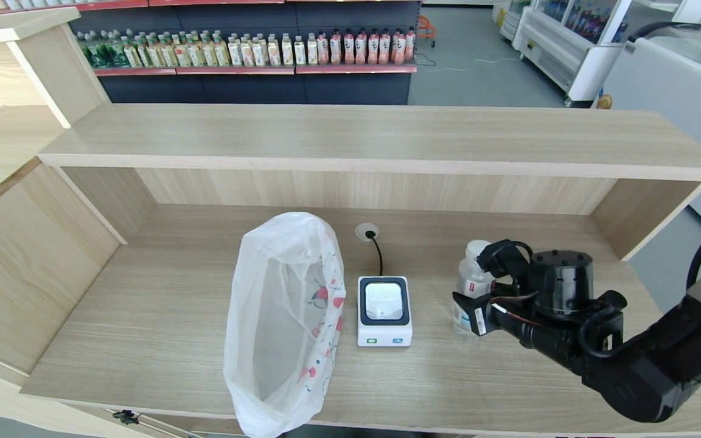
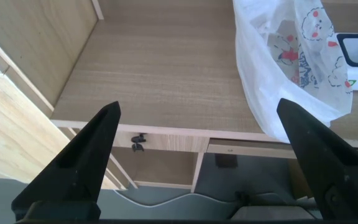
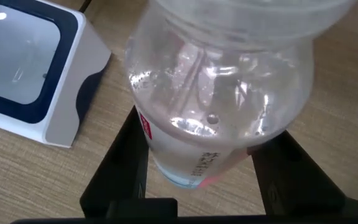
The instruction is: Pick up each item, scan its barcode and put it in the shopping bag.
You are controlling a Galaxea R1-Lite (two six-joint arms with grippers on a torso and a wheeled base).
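A clear water bottle [image 1: 471, 271] with a white cap stands on the wooden counter [image 1: 162, 316], right of the scanner [image 1: 384, 310]. My right gripper [image 1: 479, 286] is shut on the bottle, one black finger on each side of it. The right wrist view has the bottle [image 3: 222, 93] held between the fingers [image 3: 120, 174], with the scanner [image 3: 23, 68] beside it. Left of the scanner, a white plastic shopping bag [image 1: 283, 322] stands with its mouth wide. My left gripper [image 2: 197, 118] hangs open over the counter's front edge, left of the bag [image 2: 291, 56].
The scanner's black cable [image 1: 378, 252] runs back to a grommet [image 1: 367, 231] in the counter. A raised wooden shelf [image 1: 375, 137] and side walls [image 1: 34, 261] close in the counter at the back and both ends. Bare counter lies left of the bag.
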